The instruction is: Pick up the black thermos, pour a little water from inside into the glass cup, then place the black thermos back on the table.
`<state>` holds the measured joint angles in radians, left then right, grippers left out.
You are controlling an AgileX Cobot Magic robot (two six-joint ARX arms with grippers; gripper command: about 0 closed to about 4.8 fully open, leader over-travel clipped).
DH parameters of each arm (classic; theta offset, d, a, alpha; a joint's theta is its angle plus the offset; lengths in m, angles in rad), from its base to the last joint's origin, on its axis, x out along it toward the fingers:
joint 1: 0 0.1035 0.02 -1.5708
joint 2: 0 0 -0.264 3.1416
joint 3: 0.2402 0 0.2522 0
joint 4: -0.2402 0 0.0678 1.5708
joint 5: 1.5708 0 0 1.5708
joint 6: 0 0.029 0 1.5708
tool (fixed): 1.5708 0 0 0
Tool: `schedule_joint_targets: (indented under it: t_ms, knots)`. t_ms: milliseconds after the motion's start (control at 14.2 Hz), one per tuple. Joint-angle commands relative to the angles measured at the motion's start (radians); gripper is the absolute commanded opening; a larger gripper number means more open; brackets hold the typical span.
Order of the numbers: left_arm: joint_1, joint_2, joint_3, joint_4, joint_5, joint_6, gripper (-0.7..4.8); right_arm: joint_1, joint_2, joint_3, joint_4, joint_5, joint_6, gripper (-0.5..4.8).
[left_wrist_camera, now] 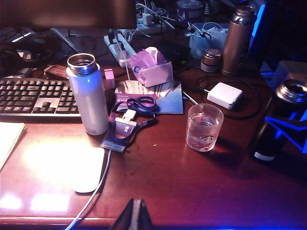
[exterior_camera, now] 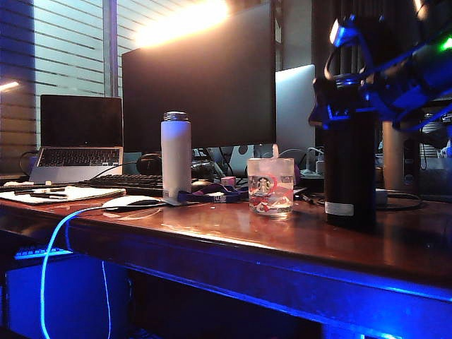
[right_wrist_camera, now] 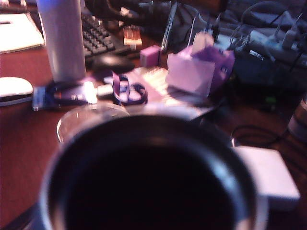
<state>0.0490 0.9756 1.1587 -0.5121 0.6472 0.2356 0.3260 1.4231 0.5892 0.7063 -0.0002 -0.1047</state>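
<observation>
the black thermos (exterior_camera: 349, 169), a tall slim matte cylinder with a shiny rounded metal rim and a small white label near its base, stands upright on the glossy reddish-brown wooden bench (exterior_camera: 233, 236), toward the right of the exterior view. the right gripper (exterior_camera: 339, 106) sits around the flask's top, its fingers standing wide on either side, though whether they touch the flask cannot be told; in the blurred right wrist view the dark open mouth of the thermos (right_wrist_camera: 153, 187) fills the foreground. just beside it, apart, stands the glass cup (exterior_camera: 270, 186), a short clear tumbler with a green round logo and red-pink swirls, holding a little water. further left rises a white bottle (exterior_camera: 176, 154) with an open metal-rimmed mouth, and a smooth white mouse (exterior_camera: 131, 203) lies flat near the front edge. the left gripper (left_wrist_camera: 134, 218) hovers over the near edge of the bench, well apart from the cup, its dark fingers pressed together to a narrow point.
</observation>
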Motion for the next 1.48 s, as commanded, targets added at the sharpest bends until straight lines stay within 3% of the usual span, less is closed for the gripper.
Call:
schedule_joint_targets:
  t_ms: [70, 564, 775, 845, 986, 1198, 1479]
  knots:
    - [0.0, -0.002, 0.003, 0.012, 0.004, 0.0, -0.02, 0.0, -0.035, 0.0, 0.007, -0.002, -0.001, 4.79]
    - [0.0, -0.002, 0.003, 0.012, 0.004, 0.0, -0.02, 0.0, -0.177, 0.0, -0.039, -0.002, -0.009, 4.79]
    - [0.0, -0.002, 0.003, 0.012, 0.004, 0.0, -0.02, 0.0, -0.323, 0.001, -0.128, 0.008, -0.038, 4.79]
    - [0.0, -0.002, 0.003, 0.012, 0.004, 0.0, -0.02, 0.0, -0.388, 0.001, -0.17, 0.034, -0.043, 4.44]
    - [0.0, -0.002, 0.003, 0.012, 0.004, 0.0, -0.02, 0.0, -0.566, 0.001, -0.315, 0.108, -0.06, -0.02]
    - [0.0, -0.002, 0.003, 0.012, 0.004, 0.0, -0.02, 0.0, -0.767, -0.039, -0.501, 0.187, -0.06, -0.01]
    - [0.0, -0.002, 0.003, 0.012, 0.004, 0.0, -0.02, -0.068, -0.976, -0.311, -0.502, 0.205, -0.06, -0.01]
